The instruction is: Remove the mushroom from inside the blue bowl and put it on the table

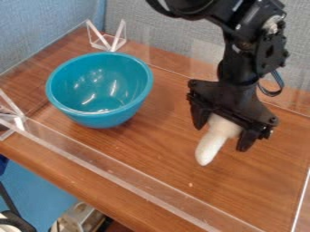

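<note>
My gripper (224, 129) hangs over the table (133, 149) to the right of the blue bowl (100, 88), its black fingers (195, 111) closed on the mushroom. Between and below them shows the mushroom's (211, 148) cream-white stem, tilted, with its lower end pointing down at the wood. The cap is partly hidden behind the gripper. I cannot tell whether the stem touches the tabletop. The bowl is turquoise and glossy, and nothing lies inside it.
Low clear acrylic walls (145, 172) run along the table's front and left edges. A clear corner bracket (109, 38) stands behind the bowl. The black arm (237, 36) reaches in from the upper right. Bare wood lies between the bowl and the gripper.
</note>
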`<act>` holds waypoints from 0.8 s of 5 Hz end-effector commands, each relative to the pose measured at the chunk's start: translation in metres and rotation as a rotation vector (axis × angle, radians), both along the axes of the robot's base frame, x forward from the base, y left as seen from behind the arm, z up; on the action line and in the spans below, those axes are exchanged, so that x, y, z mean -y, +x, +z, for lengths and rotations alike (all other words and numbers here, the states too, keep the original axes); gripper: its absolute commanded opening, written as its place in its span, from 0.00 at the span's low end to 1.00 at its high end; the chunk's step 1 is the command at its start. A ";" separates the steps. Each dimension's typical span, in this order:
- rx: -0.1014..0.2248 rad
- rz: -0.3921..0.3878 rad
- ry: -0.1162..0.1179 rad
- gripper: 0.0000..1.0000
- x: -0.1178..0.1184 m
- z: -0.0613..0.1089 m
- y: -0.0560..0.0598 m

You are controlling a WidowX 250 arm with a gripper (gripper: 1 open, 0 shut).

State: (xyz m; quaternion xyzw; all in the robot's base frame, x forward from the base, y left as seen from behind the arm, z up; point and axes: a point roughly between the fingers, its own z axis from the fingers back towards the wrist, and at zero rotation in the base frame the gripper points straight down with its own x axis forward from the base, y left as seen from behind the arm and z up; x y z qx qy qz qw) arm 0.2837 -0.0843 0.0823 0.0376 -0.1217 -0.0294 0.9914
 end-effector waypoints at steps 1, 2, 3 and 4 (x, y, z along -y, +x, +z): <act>0.036 0.077 -0.024 0.00 -0.008 0.006 0.003; 0.009 0.149 -0.020 0.00 -0.013 -0.009 0.001; -0.016 0.079 -0.011 0.00 -0.013 -0.022 -0.001; -0.036 0.015 -0.006 0.00 -0.014 -0.033 -0.001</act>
